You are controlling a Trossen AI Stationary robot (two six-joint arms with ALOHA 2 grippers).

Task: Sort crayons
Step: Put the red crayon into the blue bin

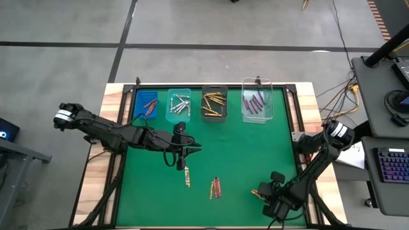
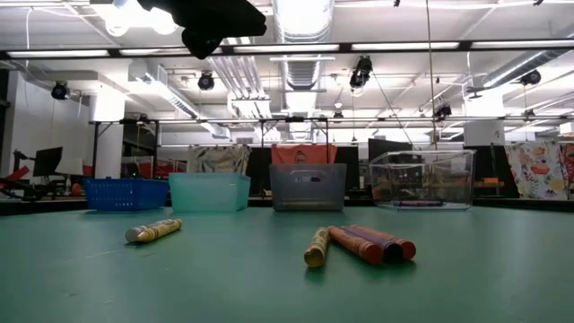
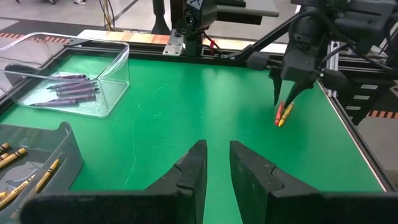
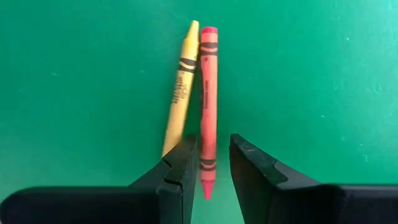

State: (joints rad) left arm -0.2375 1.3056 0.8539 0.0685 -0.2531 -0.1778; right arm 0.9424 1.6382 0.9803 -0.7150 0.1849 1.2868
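**Neighbouring crayon is threatening a clean pick**

The right tool [image 4: 213,146] is hanging partly open and empty, jaws straddling the red crayon [image 4: 208,81]. The gold crayon [image 4: 180,87] is lying against it, under one jaw, so closing is risking a double grab. The left tool [image 3: 217,152] is waiting, slightly open.

I am extending my left arm [image 1: 121,134] inward over the table, holding the left gripper [image 3: 217,144] above the surface with its fingers [image 3: 193,165] slightly parted and empty. I am folding my right arm [image 1: 313,167] back, pointing the right gripper [image 4: 213,138] downward, fingers parted.
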